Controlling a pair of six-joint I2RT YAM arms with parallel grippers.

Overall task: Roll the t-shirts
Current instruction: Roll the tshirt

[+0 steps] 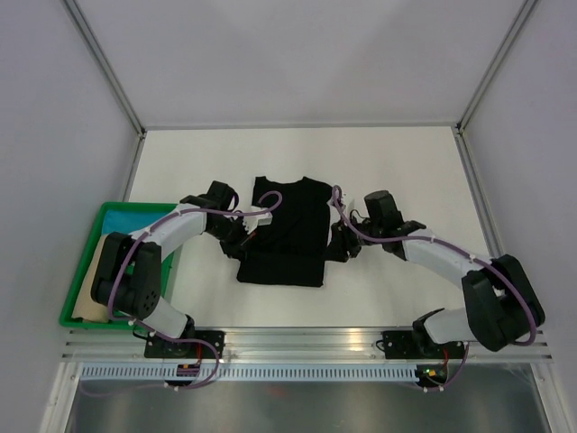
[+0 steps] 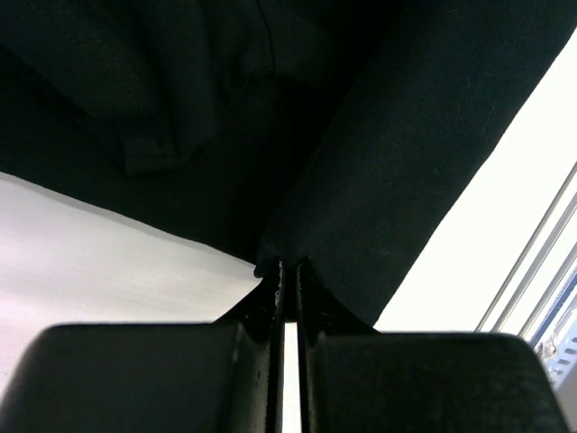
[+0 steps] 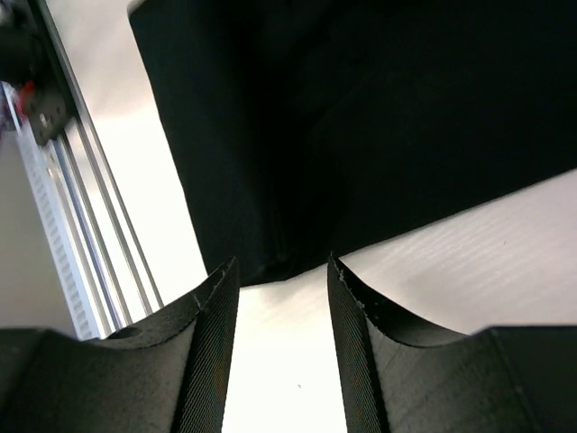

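Tan cloth point(image 1: 87, 290), turquoise cloth point(image 1: 120, 216) in green bin point(image 1: 90, 322)

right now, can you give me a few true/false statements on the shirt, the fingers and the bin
1. The black t-shirt lies on the table between the two arms. True.
2. The left fingers are spread wide, clear of the cloth. False: they are shut on the shirt's edge.
3. The right fingers are open. True.
4. The green bin sits on the right side. False: it is at the table's left edge.
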